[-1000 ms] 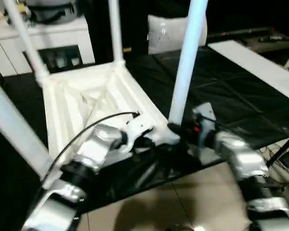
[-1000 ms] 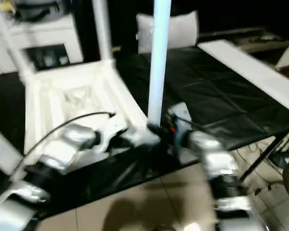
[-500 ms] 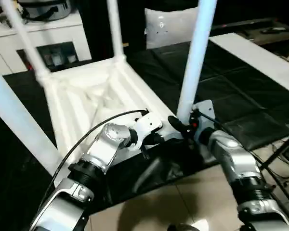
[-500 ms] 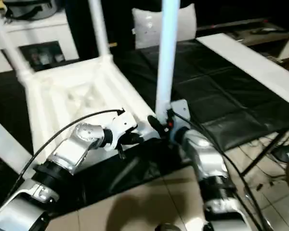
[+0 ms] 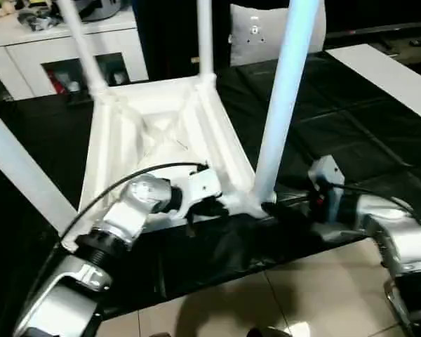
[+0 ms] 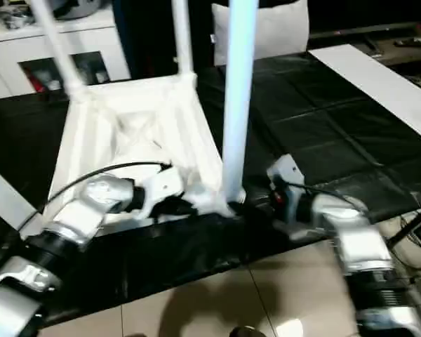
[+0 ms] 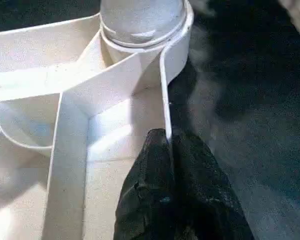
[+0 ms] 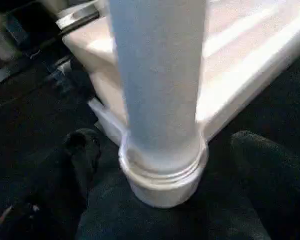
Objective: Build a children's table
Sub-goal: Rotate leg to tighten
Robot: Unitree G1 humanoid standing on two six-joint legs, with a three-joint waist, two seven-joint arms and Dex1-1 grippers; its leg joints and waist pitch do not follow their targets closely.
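The white table top (image 5: 161, 133) lies upside down on a black mat, ribbed underside up. Four white legs stand in its corner sockets; the near right leg (image 5: 281, 105) rises just ahead of my arms. My left gripper (image 5: 209, 208) is shut on the top's thin rim wall (image 7: 165, 85) close to that corner socket. My right gripper (image 8: 167, 142) is open, one black finger (image 8: 82, 147) on each side of the leg's threaded collar (image 8: 162, 172), with a gap on both sides. The near left leg (image 5: 21, 175) slants across the picture's left edge.
A white cabinet (image 5: 70, 49) with dark glass doors stands at the back left, a white cushion (image 5: 256, 31) behind the table. A long white board (image 5: 386, 77) lies on the mat at right. The mat's front edge meets tiled floor (image 5: 266, 302).
The camera has shifted. My right forearm has swung lower and further right, with its gripper still at the leg's base. The left gripper stays on the rim.
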